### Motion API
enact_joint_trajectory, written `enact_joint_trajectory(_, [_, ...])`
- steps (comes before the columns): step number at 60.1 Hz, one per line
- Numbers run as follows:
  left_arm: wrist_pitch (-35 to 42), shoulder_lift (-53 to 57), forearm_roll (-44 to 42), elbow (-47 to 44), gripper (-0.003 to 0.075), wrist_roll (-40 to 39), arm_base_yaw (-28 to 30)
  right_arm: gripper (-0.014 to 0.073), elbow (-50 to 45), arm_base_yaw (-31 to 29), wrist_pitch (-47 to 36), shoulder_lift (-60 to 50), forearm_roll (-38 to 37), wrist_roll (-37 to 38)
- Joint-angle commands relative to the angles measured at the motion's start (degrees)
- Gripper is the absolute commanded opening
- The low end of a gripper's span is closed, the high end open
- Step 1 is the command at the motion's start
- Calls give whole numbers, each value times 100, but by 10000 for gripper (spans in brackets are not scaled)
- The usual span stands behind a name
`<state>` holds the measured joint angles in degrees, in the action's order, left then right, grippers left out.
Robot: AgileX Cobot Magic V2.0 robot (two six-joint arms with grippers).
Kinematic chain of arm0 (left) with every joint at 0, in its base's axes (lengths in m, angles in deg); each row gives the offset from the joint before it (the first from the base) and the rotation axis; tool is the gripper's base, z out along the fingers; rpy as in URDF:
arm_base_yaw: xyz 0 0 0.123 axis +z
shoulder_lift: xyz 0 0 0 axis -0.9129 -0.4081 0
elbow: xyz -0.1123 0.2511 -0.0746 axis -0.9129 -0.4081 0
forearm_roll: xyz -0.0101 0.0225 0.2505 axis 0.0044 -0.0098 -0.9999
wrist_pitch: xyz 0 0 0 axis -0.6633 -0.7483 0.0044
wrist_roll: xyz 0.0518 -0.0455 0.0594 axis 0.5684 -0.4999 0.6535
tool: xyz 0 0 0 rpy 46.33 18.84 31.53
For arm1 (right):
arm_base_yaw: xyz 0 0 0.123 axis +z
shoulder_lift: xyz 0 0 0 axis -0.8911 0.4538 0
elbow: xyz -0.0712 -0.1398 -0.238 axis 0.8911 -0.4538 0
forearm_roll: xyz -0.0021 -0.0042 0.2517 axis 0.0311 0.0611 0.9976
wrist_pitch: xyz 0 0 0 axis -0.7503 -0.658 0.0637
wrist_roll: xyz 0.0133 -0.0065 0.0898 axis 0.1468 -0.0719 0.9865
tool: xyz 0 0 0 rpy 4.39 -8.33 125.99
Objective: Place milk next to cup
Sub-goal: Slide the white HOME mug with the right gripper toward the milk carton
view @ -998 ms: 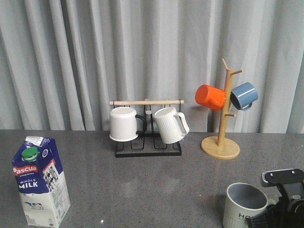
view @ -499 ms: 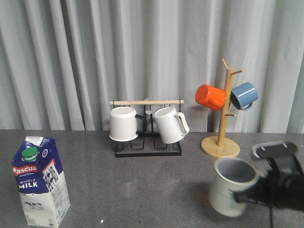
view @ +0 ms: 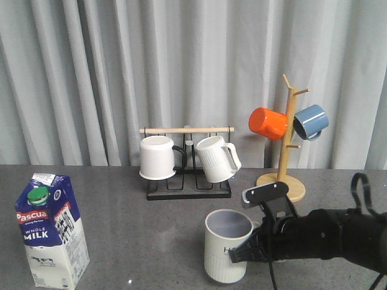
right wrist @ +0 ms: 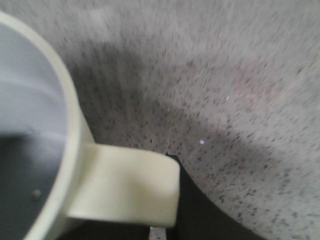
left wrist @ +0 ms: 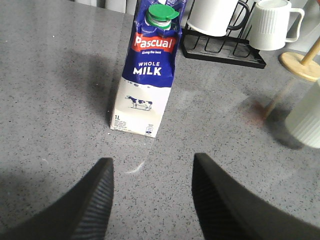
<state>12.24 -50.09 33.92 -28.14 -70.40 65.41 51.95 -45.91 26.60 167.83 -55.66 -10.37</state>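
Observation:
The milk (view: 51, 229), a blue-and-white carton with a green cap, stands upright at the front left of the grey table. It also shows in the left wrist view (left wrist: 147, 85). My left gripper (left wrist: 152, 200) is open and empty, a short way in front of the carton. The cup (view: 227, 244), a cream ribbed mug with a grey-blue inside, is upright at front centre. My right gripper (view: 248, 252) is shut on its handle (right wrist: 125, 187). I cannot tell whether the cup touches the table. The cup's side shows at the edge of the left wrist view (left wrist: 307, 117).
A black rack (view: 188, 192) at the back centre holds a plain white mug with a black handle (view: 158, 157) and a white ribbed mug (view: 216, 159). A wooden mug tree (view: 282, 181) at back right carries an orange mug (view: 267, 123) and a blue mug (view: 311, 122). A curtain hangs behind.
My right gripper has carried the cup from the front right corner leftwards to the front centre. The milk has not moved.

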Motion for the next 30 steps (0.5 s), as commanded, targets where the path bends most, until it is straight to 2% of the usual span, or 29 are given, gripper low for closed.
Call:
enact_joint_trajectory(1, [348,-65,86,181,359,-3,-10,-3,228,-9,-319,-170,74,-6])
enact_joint_trajectory(15, [348,-65,86,181,359,-3,-10,38,239,25,-55,-151,94,-33])
enact_joint_trajectory(30, [331,-65,86,181,359,-3,-10,181,239,25,283,-151,94,-114])
